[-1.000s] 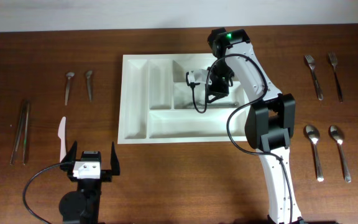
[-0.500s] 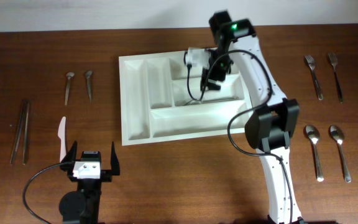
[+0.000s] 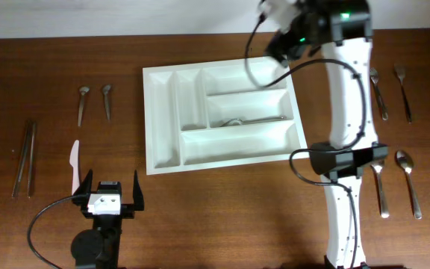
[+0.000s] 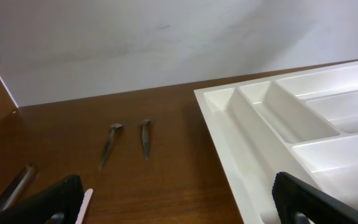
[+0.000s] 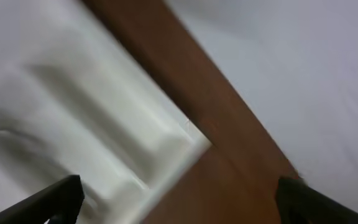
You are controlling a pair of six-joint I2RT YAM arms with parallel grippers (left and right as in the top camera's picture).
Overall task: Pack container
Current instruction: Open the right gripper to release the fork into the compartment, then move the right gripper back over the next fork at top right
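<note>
Looking down from overhead, you have the white cutlery tray (image 3: pixel 237 142) lying flat on the brown table (image 3: pixel 222 217), a little right of the middle and turned slightly askew. Its two narrow compartments are on the left and the three long ones are stacked to their right. One metal piece of cutlery (image 3: pixel 256 119) lies lengthwise in the middle long compartment. Your right gripper (image 5: pixel 179 208) is up by the far edge of the table, near the tray's far right corner. Its own camera is badly blurred, yet it shows the two dark fingertips at the bottom corners of the view, spread wide and holding nothing, with a tray corner, a strip of wood and the pale wall (image 5: pixel 303 74) beyond. Your left gripper (image 3: pixel 112 188) sits at the near edge, well apart from the tray and off its near left corner, its jaws just as wide and empty. Its camera looks across the wood towards the tray's left side. Just to the left of that gripper lies a pale plastic knife (image 3: pixel 74 166), and farther left a pair of chopsticks (image 3: pixel 25 158). Two small spoons (image 3: pixel 83 104) lie side by side between the chopsticks and the tray. Beyond the right arm (image 3: pixel 346 104), two forks (image 3: pixel 403 91) lie towards the far edge and two larger spoons (image 3: pixel 407 183) nearer you, one of them partly under the arm.
</note>
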